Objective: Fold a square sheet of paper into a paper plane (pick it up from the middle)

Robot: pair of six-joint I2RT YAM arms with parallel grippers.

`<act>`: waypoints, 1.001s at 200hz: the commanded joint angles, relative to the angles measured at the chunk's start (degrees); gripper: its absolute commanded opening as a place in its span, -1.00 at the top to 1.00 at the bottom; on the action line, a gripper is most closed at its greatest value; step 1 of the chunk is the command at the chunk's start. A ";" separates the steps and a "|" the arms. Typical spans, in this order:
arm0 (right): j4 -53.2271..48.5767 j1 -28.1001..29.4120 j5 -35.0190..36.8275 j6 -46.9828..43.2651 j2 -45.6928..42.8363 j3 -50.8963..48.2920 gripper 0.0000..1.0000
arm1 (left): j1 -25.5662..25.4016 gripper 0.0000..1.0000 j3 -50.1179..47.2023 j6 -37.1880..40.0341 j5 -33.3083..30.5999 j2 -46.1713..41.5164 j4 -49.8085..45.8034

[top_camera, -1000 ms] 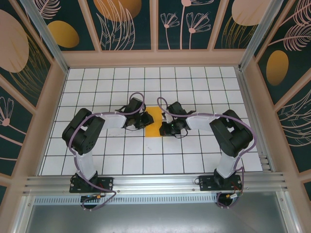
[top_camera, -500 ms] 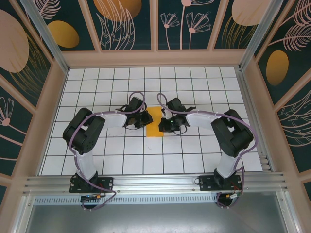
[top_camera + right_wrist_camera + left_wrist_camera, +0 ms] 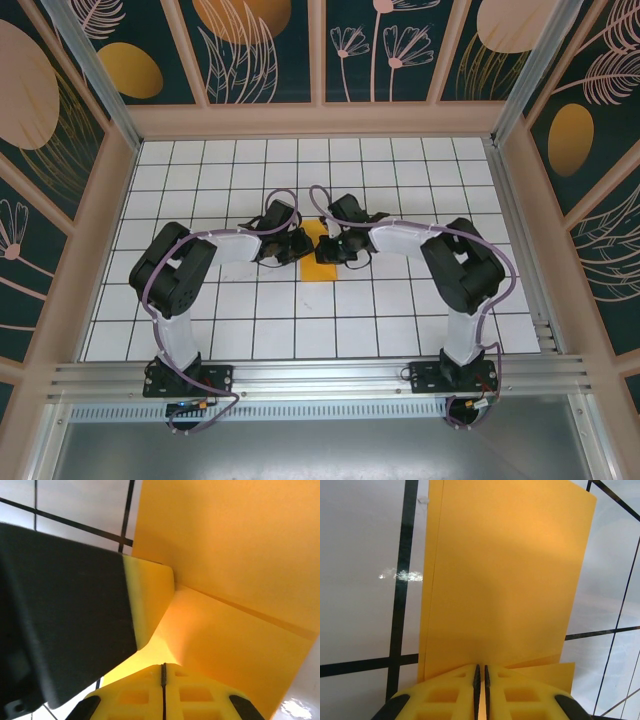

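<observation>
From above, the square sheet of paper (image 3: 320, 270) lies mid-table as a narrow folded strip between the left gripper (image 3: 298, 247) and the right gripper (image 3: 330, 250); early days I'd say, with no pointed nose and most folds left to make. The left wrist view shows layered paper (image 3: 505, 575) lying flat, the left gripper (image 3: 480, 675) closed to a hairline at its near edge, though a pinch I can't confirm. On the right wrist view, a flap of the sheet (image 3: 235, 545) stands raised, and the right gripper (image 3: 163, 672) is closed tight with its tips against the paper.
</observation>
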 commanded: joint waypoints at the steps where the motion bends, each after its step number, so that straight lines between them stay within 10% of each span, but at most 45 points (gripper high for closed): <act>1: -1.72 0.83 -1.19 -0.28 1.16 1.91 0.86 | -0.07 0.69 0.00 -0.40 -1.70 1.82 -1.75; 200: -3.01 -0.14 1.51 0.22 3.37 -0.16 0.90 | -0.01 0.67 -4.78 -3.93 4.93 -1.28 6.61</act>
